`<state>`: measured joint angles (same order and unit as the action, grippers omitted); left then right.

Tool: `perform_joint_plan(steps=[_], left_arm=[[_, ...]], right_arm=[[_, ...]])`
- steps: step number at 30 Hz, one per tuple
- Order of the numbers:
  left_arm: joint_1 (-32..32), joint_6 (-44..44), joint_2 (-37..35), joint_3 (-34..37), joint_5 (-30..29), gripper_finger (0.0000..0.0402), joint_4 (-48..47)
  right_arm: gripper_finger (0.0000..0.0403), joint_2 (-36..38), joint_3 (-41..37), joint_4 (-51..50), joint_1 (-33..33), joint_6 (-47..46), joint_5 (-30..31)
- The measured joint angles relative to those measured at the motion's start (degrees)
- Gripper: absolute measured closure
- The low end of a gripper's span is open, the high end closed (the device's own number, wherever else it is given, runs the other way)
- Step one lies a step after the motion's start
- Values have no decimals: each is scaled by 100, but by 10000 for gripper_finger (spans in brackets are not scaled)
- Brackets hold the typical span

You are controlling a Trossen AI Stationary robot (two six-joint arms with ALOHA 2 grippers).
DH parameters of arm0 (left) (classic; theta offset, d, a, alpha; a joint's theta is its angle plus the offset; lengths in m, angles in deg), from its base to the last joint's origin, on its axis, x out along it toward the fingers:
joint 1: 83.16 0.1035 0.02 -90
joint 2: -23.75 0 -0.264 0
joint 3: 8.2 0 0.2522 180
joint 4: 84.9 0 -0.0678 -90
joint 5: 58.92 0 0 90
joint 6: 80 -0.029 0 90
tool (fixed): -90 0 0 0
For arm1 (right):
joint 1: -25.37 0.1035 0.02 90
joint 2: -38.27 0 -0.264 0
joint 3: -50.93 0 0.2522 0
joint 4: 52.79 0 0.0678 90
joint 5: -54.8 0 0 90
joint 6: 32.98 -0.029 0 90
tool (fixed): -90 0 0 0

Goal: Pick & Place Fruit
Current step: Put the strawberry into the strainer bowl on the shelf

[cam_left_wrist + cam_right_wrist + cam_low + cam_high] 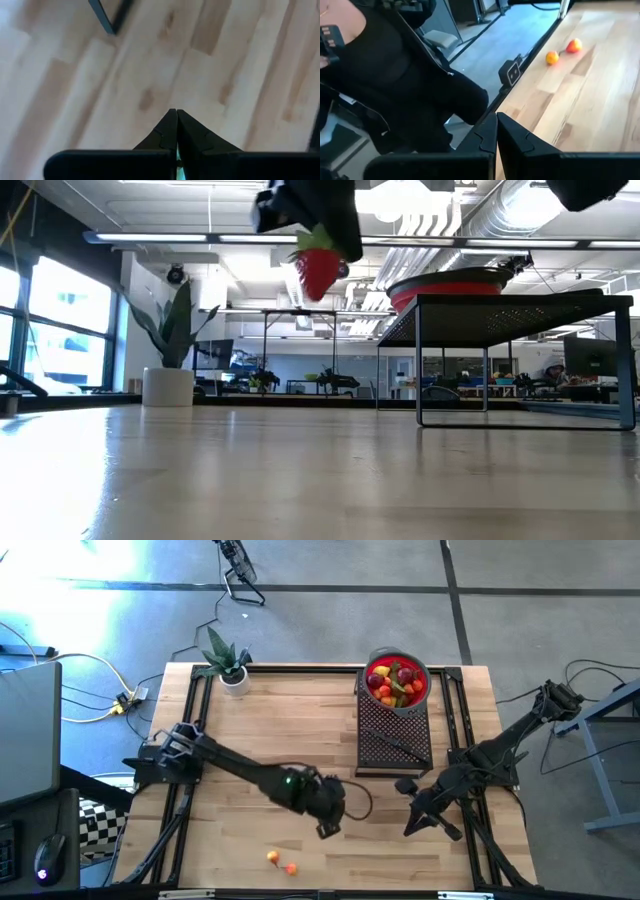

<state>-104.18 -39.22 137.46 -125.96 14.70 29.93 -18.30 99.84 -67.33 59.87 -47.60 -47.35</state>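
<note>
Across the wooden table point(250, 740), my left arm reaches from its mount at the left edge toward the middle, and my right arm waits folded near the right edge. At the far side a black mesh stand point(395, 732) carries a red bowl point(397, 683) heaped with red, yellow and green fruit point(396, 681); a potted plant point(227, 664) sits at the far left corner. My left gripper point(328, 824) hangs above the table's middle, off the surface — in the low view it is pinching a red strawberry point(317, 265) with a green cap, held clear in the air. From my left wrist the fingers point(167, 131) show pressed together at their tips, the strawberry itself hidden from that camera. My right gripper point(496, 120) holds nothing, its fingers closed against each other. Smallest of all, two loose fruits — an orange one point(273, 858) and a red-orange one point(290, 867) — lie just beside each other near the table's front edge, well apart from the bowl.
</note>
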Motion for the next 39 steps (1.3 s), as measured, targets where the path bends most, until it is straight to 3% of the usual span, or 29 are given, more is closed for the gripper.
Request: perform_joint_plan(steps=[7, 20, 26, 39], left_arm=[[534, -1030, 0, -762, -29, 401, -468], [1541, -2755, -7, -2611, -29, 401, -686], [2030, -3167, -17, -2926, 43, 401, -244], [3094, -3501, 314, -2932, 1270, 401, 2032]], right_arm=[[400, 0, 0, -238, 0, -496, -9], [400, 0, 0, -295, 1, -400, 16], [400, 0, 0, -292, 0, -227, 21], [400, 0, 0, -286, 48, -502, 718]])
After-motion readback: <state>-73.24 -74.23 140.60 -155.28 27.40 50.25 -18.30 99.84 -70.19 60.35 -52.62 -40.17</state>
